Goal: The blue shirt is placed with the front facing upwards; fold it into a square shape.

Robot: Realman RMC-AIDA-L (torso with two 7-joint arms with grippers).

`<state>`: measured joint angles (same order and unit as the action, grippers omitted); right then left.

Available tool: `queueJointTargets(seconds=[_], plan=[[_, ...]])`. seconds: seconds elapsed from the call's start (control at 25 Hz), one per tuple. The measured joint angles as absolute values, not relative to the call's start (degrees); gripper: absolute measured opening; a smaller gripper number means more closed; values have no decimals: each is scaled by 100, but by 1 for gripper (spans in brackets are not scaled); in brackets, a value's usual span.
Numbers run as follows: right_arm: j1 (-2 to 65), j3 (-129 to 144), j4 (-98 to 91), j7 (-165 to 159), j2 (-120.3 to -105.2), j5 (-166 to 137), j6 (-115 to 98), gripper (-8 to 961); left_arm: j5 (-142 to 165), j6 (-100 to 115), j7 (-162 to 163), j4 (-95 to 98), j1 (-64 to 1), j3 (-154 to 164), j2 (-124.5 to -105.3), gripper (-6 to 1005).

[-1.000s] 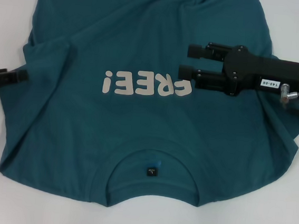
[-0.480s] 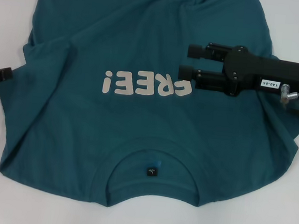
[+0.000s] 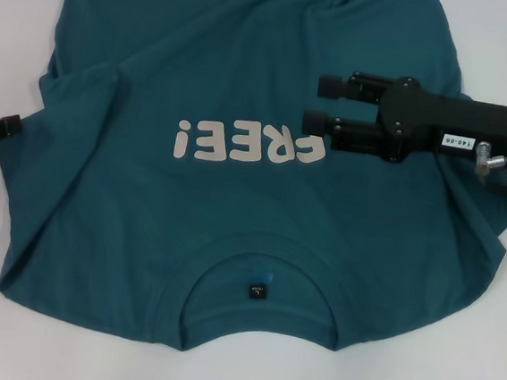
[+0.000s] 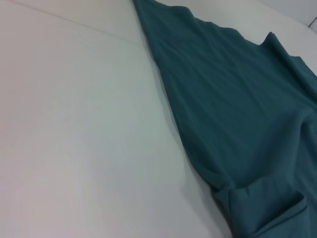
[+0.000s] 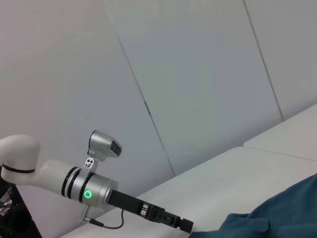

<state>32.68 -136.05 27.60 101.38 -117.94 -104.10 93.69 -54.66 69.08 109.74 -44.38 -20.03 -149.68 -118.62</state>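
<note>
One dark teal-blue cotton T-shirt point(image 3: 235, 197) lies flat; right gripper point(image 3: 320, 104) hovers over it, jaws wide, left gripper point(image 3: 4, 126) at its sleeve edge, jaws unclear.

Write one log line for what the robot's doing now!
blue shirt: flat, unfolded | left gripper: at sleeve edge | right gripper: open, above chest

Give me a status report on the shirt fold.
Right gripper open above the lettering; left gripper at the sleeve edge. Blue shirt flat, front up, unfolded. Nothing in the way.
</note>
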Motion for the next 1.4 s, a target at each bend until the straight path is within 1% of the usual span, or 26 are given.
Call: queueJointTargets(seconds=[0.32, 1.4], plan=[[3267, -13605, 2760, 10159, -11789, -10363, 9369, 761, -5467, 6804, 10949, -4409, -2021, -14959, -11917, 703], [3260, -13605, 2760, 10153, -11785, -10362, 9369, 760, -5449, 6850, 10934, -4412, -2010, -14913, -11917, 703]])
